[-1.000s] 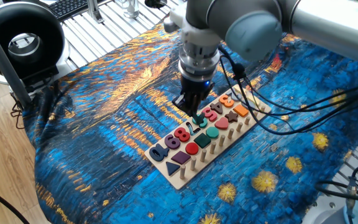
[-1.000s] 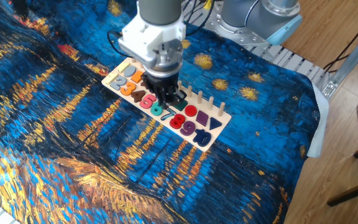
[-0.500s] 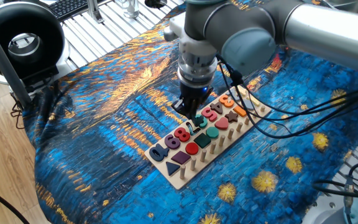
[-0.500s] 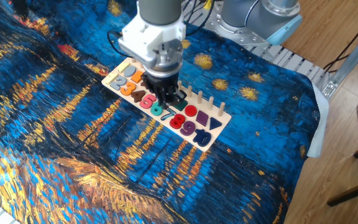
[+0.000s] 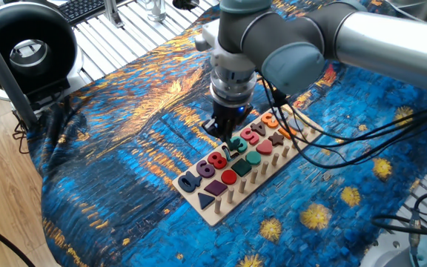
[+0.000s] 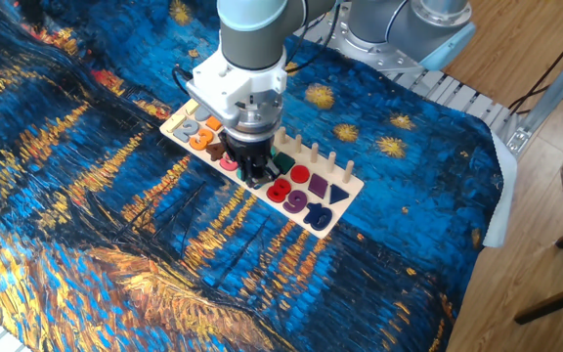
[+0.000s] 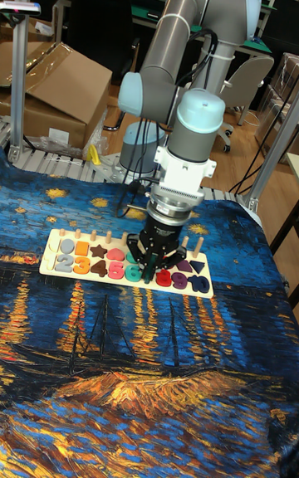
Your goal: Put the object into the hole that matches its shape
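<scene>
The long light-wood puzzle board lies on the blue painted cloth, with coloured numbers, shapes and pegs. My gripper points straight down onto its number row, between the teal number and the red number. The fingers stand close together on a slim dark piece, the object, held at board level. The hole is a pale slit just under the fingertips, mostly covered by them. I cannot tell how deep the object sits in it.
A black round device stands at the back left on the slatted metal table. Black cables trail over the cloth right of the board. A cardboard box and my own base sit behind.
The gripper has shifted slightly left along the number row and come down closer to the board, with the dark piece still between its fingers. The board has not moved.
</scene>
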Available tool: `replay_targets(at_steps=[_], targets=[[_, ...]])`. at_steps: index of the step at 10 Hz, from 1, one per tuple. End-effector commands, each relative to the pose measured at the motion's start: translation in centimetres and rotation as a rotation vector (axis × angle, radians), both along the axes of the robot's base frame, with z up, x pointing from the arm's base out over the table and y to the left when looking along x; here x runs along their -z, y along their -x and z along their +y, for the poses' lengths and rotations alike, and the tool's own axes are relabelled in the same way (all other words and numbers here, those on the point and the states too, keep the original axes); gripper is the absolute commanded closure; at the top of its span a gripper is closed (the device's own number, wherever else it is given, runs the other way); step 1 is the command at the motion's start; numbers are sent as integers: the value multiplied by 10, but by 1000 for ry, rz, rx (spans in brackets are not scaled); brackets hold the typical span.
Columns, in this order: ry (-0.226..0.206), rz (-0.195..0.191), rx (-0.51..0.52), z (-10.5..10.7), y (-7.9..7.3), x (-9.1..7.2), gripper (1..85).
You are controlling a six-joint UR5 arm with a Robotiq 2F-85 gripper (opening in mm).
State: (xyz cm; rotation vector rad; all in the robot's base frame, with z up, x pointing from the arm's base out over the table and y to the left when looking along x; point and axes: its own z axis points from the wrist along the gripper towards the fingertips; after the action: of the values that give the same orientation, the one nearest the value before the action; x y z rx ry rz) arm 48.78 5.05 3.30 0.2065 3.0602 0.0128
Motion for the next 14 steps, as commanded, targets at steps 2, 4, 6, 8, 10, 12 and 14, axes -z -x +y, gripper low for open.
replay_targets(at_steps=[2,4,6,8,10,12,14], targets=[[-18,-6,62,4,-1,0,840],[-15,-21,59,2,0,7,840],[-8,-28,63,3,3,13,840],[-14,-24,65,4,7,14,840],[-15,-23,65,6,11,15,840],[-15,-24,63,7,14,16,840],[-14,-23,60,6,17,17,840]])
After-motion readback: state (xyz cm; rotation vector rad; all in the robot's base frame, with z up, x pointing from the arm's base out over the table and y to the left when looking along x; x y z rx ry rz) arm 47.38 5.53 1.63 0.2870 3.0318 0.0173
